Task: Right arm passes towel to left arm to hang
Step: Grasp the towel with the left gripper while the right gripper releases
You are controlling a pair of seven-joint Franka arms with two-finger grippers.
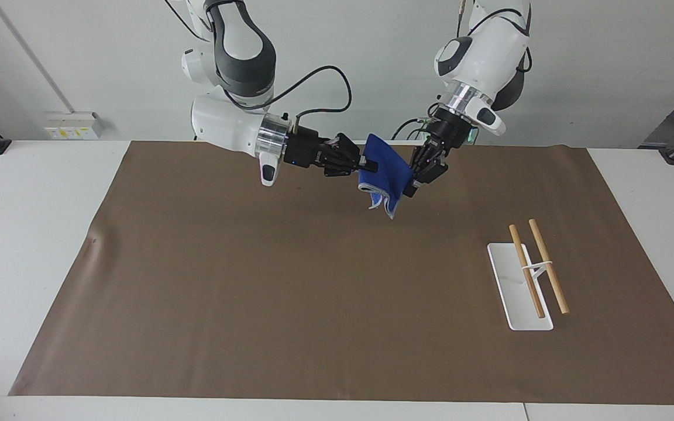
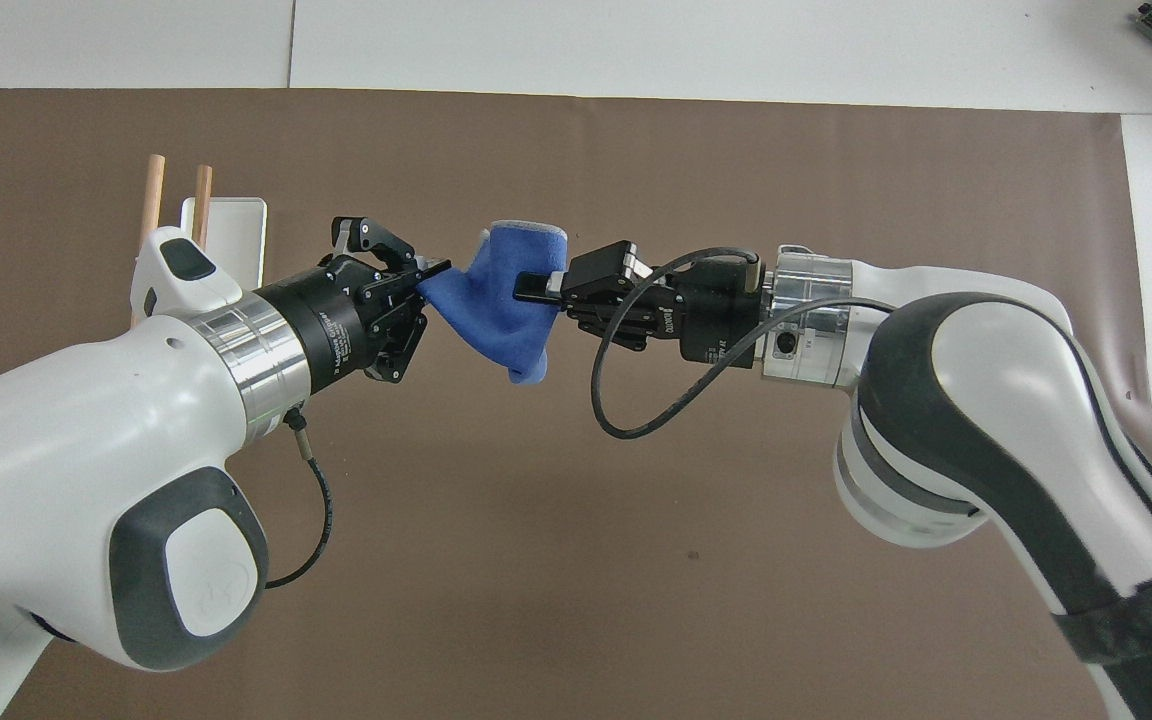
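Over the brown mat, near the robots' end: one towel (image 1: 385, 172) hung in the air between the two grippers, clear of the mat.
Towel: one blue cloth with a pale edge, bunched, its loose corner drooping downward (image 2: 504, 305).
Right gripper (image 1: 370, 164): one, held level, fingers clamped on the towel's edge toward the right arm's end of the table (image 2: 533, 288).
Left gripper (image 1: 414, 175): one, angled down toward the towel, fingers pinched together on the towel's other edge (image 2: 428, 280).
Hold: both grippers gripped the same towel at once; the cloth hung slack between them in the overhead view.
Arms: two, white with grey panels; neither was waiting.
Rack (image 1: 529, 275): one, on the mat toward the left arm's end of the table, well apart from the towel and farther from the robots than it.
Rack parts: one white flat base (image 2: 234, 225) and two wooden rods (image 1: 547, 266) lying side by side above it, joined by one thin white cross-piece.
Mat (image 1: 290, 304): one brown sheet covering most of the white table (image 1: 21, 234).
Cable (image 2: 626, 420): one black loop arching over the right wrist.
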